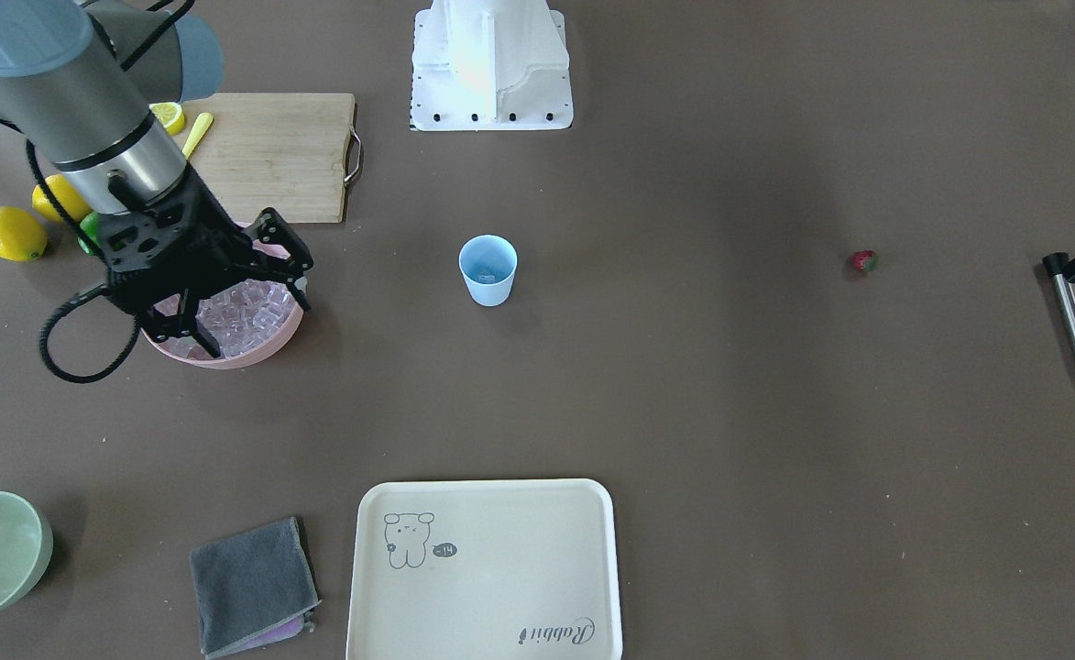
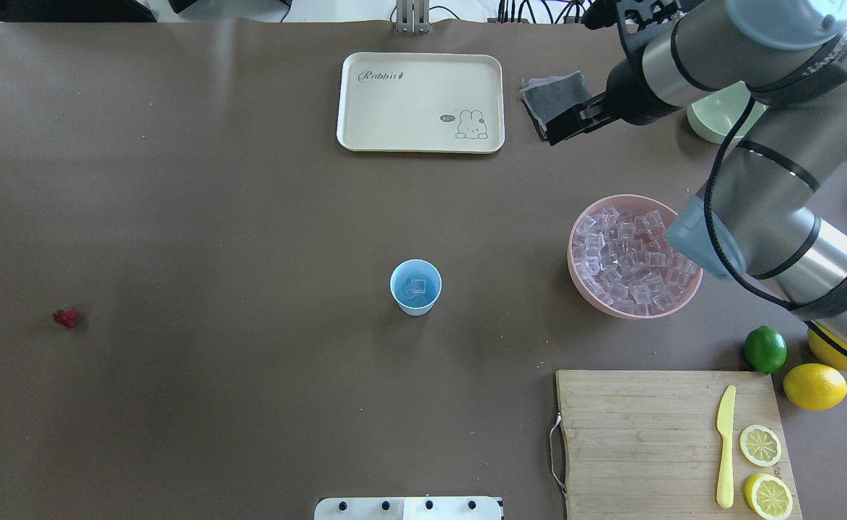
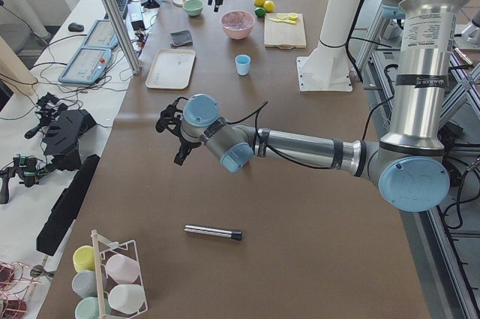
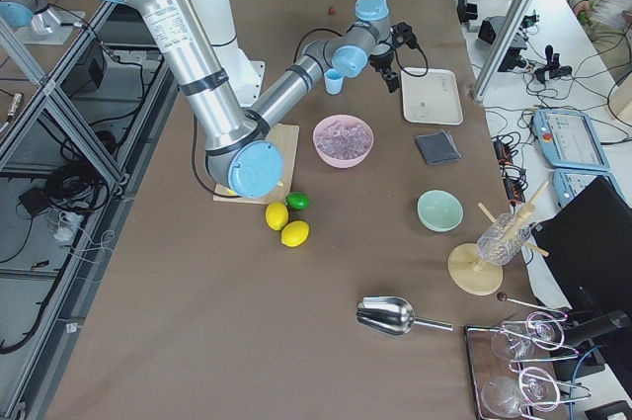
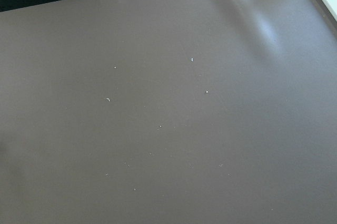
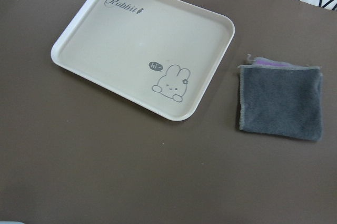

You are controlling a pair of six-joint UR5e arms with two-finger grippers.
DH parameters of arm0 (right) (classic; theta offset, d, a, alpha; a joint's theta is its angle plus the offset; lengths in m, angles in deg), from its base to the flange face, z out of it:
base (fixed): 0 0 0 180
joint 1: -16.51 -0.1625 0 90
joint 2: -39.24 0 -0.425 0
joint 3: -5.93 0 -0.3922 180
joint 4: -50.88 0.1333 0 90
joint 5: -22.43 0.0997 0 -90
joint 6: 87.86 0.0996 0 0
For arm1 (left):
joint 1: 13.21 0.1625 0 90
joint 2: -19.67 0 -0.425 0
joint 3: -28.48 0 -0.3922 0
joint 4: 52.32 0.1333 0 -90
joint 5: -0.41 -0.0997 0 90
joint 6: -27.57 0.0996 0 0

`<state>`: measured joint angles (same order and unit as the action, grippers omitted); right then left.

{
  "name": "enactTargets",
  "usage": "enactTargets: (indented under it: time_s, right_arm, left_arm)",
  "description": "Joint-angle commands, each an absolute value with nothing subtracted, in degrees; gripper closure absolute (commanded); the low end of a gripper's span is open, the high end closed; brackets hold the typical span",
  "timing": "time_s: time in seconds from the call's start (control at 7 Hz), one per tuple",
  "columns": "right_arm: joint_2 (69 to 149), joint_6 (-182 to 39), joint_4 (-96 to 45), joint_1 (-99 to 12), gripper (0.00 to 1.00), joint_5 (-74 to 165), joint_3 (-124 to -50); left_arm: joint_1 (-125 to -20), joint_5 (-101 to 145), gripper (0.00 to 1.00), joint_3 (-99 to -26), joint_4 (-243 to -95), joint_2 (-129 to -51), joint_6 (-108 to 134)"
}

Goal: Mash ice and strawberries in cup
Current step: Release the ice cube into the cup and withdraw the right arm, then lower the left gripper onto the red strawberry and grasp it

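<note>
Brown worktop point(image 2: 214, 217): small light-blue plastic cup point(image 1: 487, 291) holds clear ice cubes point(image 2: 414, 287); tiny red strawberry point(image 2: 66, 316) lies well apart. Right gripper point(image 1: 246, 316) is spread wide and empty; the left gripper point(image 3: 171, 133) is spread wide too.

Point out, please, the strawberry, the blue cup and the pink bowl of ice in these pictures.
strawberry point(image 2: 66, 316): overhead exterior view, on its red flesh.
cup point(image 2: 416, 307): overhead exterior view, on its outer wall under the rim.
pink bowl point(image 1: 244, 357): exterior front-facing view, on its bare outer wall.
</note>
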<state>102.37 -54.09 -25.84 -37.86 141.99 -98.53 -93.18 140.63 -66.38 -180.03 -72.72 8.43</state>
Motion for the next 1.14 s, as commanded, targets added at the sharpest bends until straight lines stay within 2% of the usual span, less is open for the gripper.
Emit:
enactTargets:
  time_s: [0.0,0.29,0.71,1.0]
  right_arm:
    - [106.02,-58.49,-26.02,-44.81,0.0,144.25,-98.14]
    - [107.96,-60.27,-26.02,-49.74,0.0,146.17,-96.92]
    - [109.91,-60.35,-29.7,-54.94,0.0,145.66,-96.21]
    - [108.94,-60.44,-28.92,-54.86,0.0,144.78,-93.05]
  left_arm:
    - [-89.17,139.99,0.02,-67.76,-179.68,-73.05,7.45]
    - [-81.62,137.02,0.02,-67.32,-179.58,-77.07,-5.14]
    - [-69.24,125.77,0.02,-65.13,-178.45,-77.36,-8.12]
    - [-67.09,125.92,0.03,-65.9,-177.74,-76.58,-6.11]
